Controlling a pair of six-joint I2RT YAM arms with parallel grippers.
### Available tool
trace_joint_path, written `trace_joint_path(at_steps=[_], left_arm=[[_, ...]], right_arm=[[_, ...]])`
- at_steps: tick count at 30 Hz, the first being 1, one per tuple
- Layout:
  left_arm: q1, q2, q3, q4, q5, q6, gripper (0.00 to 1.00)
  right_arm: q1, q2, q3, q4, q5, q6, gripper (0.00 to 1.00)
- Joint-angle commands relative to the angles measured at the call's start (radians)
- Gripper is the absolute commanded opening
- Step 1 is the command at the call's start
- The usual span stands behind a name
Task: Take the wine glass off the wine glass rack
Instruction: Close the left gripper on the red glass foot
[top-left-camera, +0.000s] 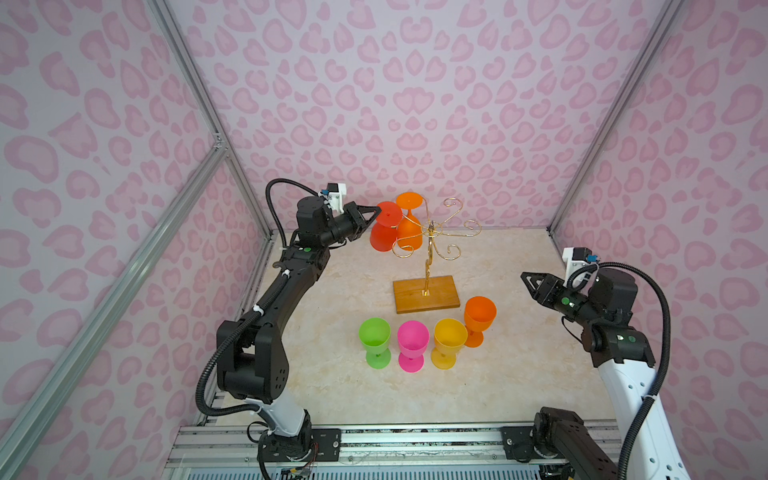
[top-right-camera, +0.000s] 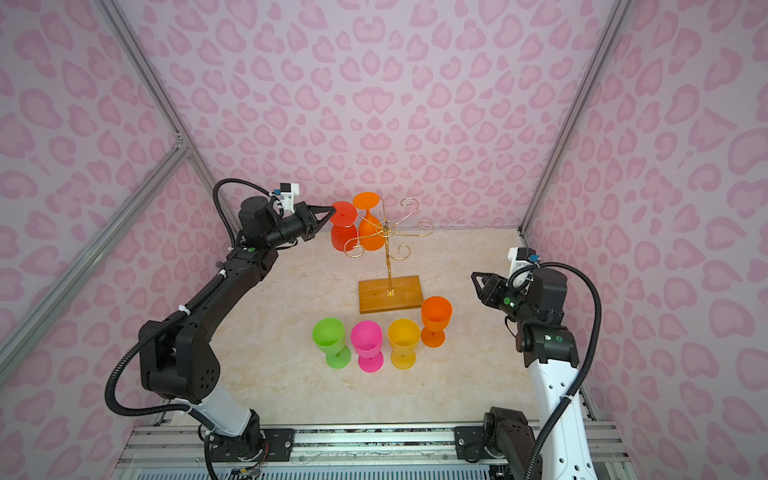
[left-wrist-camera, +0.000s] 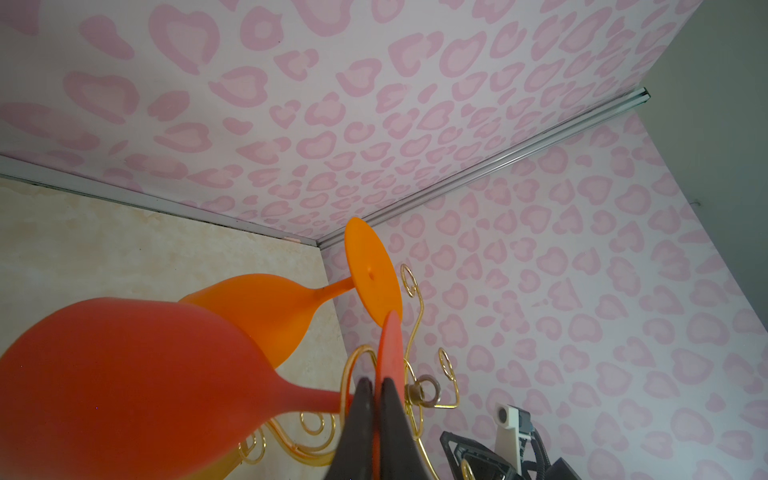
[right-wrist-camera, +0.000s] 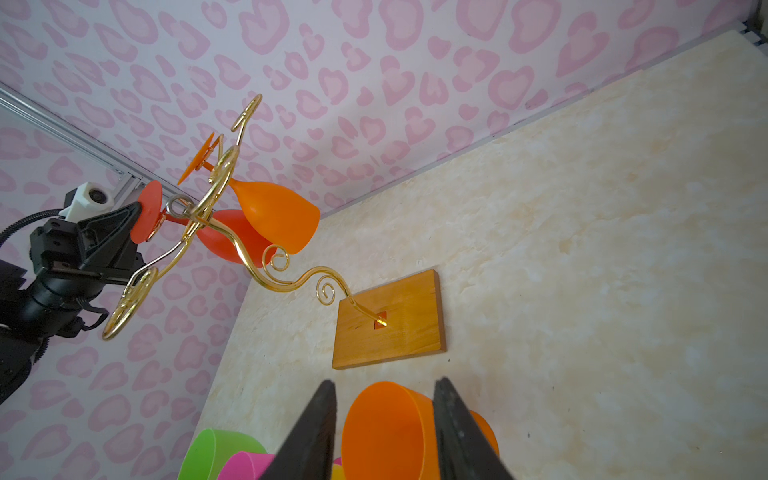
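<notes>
The wine glass rack (top-left-camera: 430, 229) (top-right-camera: 386, 227) is gold wire on a wooden base (top-left-camera: 426, 294) (right-wrist-camera: 390, 320), standing at the back of the table. A red wine glass (top-left-camera: 381, 240) (top-right-camera: 341, 239) (left-wrist-camera: 124, 374) hangs upside down from a left-hand arm of the rack. An orange glass (top-left-camera: 409, 237) (left-wrist-camera: 257, 311) hangs just behind it. My left gripper (top-left-camera: 376, 209) (top-right-camera: 332, 210) (left-wrist-camera: 376, 380) is shut on the rim of the red glass's foot disc (left-wrist-camera: 391, 345). My right gripper (top-left-camera: 524, 276) (right-wrist-camera: 385, 381) hovers open at the right, holding nothing.
Several upright glasses stand in front of the rack base: green (top-left-camera: 375, 338), pink (top-left-camera: 412, 343), yellow (top-left-camera: 449, 340) and orange (top-left-camera: 479, 316) (right-wrist-camera: 386, 432). Pink patterned walls close the back and both sides. A metal rail (top-left-camera: 415, 440) runs along the front edge.
</notes>
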Motion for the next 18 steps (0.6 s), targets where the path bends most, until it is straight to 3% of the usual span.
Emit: trace_joint_path(at_steps=[1,18], left_arm=[[0.001,0.013,0.02,0.08,0.024,-0.031,0.03],[-0.018,0.035,0.019,0.141,0.054,-0.067,0.03]], right_arm=[[-0.003,-0.002,-0.008,0.029,-0.017,0.008,0.4],[-0.011,0.01,-0.026,0.069,-0.038,0.034,0.4]])
